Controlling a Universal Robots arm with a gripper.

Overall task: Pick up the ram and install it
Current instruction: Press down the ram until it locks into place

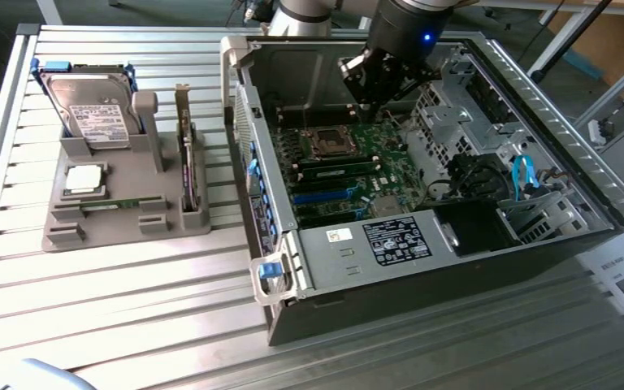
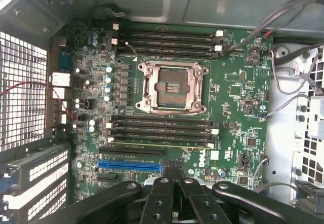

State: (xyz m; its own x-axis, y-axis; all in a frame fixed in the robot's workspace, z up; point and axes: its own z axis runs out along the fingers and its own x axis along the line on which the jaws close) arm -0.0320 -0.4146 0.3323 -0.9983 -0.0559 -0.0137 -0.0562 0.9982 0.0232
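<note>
Claw clenched empty above motherboard, ram well apart in grey holder.

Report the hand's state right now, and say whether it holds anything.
Hand: closed, fingers together above the motherboard inside the open computer case; nothing visibly held between them.
</note>
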